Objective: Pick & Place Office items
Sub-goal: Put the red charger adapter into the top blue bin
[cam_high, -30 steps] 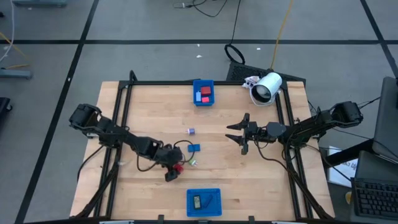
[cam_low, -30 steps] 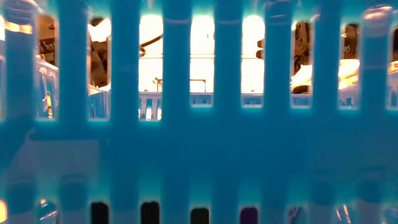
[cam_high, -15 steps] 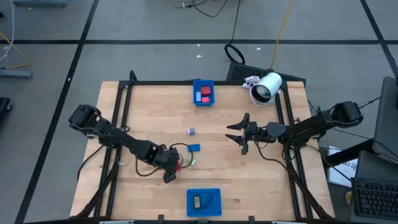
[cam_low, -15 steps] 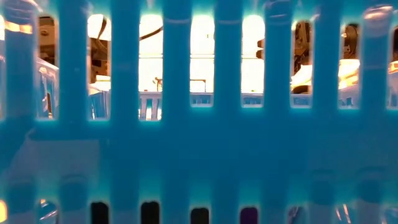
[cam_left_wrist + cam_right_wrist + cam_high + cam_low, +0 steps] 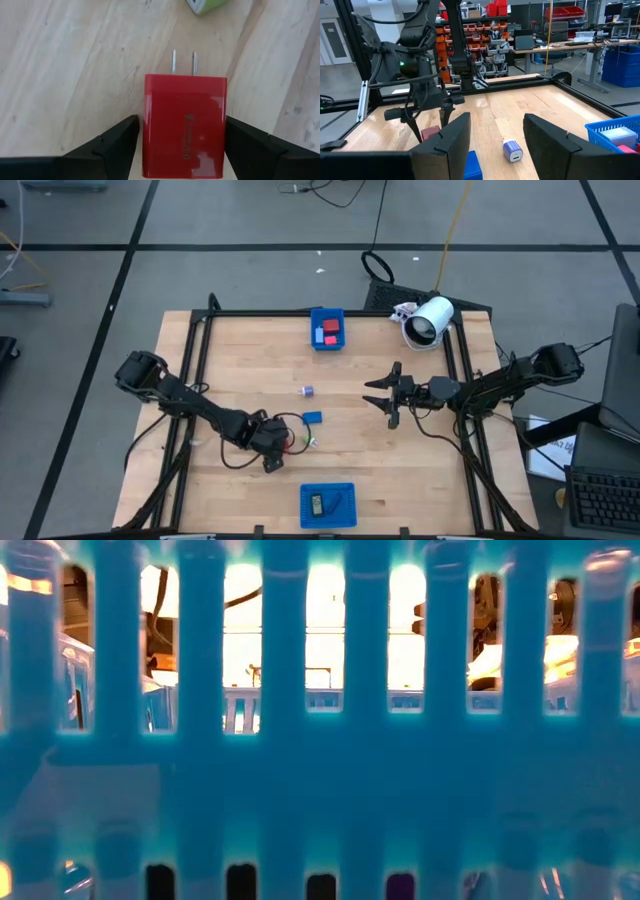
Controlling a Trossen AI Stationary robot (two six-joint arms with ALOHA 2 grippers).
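- My left gripper (image 5: 182, 145) has the red charger (image 5: 184, 125) sitting squarely between its two fingers (image 5: 107, 150), one finger on each flat side, so the block lies dead ahead on the gripper's centre line
- The fingers look closed in against its sides, though from the wrist view I cannot tell if they are pressing or just touching (I judge the grip is being made, not yet proven)
- The charger's long axis runs along the fingers' reach, with its two metal prongs pointing away from the wrist toward the green bit (image 5: 206, 6) lying just beyond on the table (image 5: 230, 360)
- From above, this all sits low on the table's left-centre, at the left gripper (image 5: 272, 452), with the near blue tray (image 5: 328, 505) just beside it and the far blue tray (image 5: 327, 328) well apart
- My right gripper (image 5: 385, 392) waits mid-table on the right with fingers apart and nothing between them; the left is plainly the nearer arm
- The charger is a glossy red rectangular block with rounded edges and a faint logo on its top face; it rests flat on the wood
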